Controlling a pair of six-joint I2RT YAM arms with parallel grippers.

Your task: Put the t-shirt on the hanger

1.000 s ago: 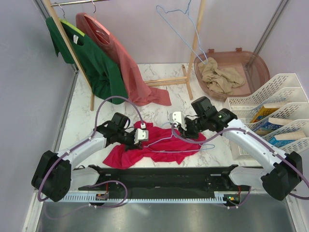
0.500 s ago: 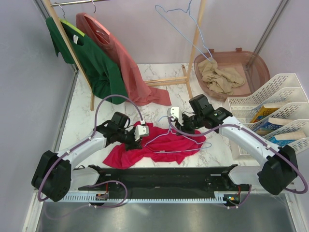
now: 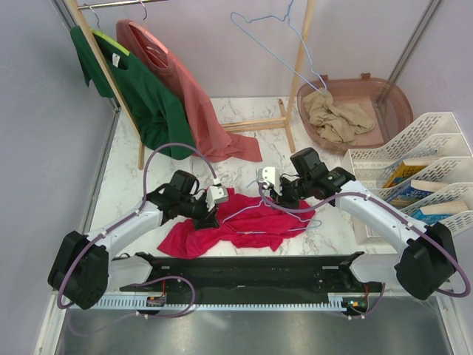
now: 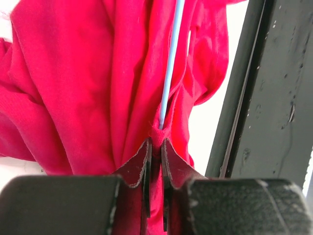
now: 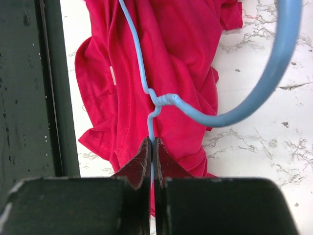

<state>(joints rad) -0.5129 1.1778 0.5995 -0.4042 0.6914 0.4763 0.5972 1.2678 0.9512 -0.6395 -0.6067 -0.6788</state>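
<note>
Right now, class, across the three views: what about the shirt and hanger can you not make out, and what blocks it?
Left wrist: the hanger wire vanishes under a t-shirt fold at the left end effector; whether it's pinched too is hidden.
Right wrist: the hook is blurred and cut by the top edge.
Top: both grips too small.

The t-shirt (image 3: 196,238) lies bunched on the desk (image 3: 129,185), spreading from my left claw (image 4: 155,147) across to my right claw (image 5: 152,147). The hanger (image 5: 164,99) lies on top of it: one wire runs into the cloth fold at my left claw, and its neck sits at my right claw. Behind my left claw, well apart, stands a rack (image 3: 255,123) with two shirts (image 3: 159,103) hung on it. Behind my right claw sits a basket (image 3: 347,79) with a cloth (image 3: 332,118) in it. To that claw's right stand sorter trays (image 3: 443,129).
</note>
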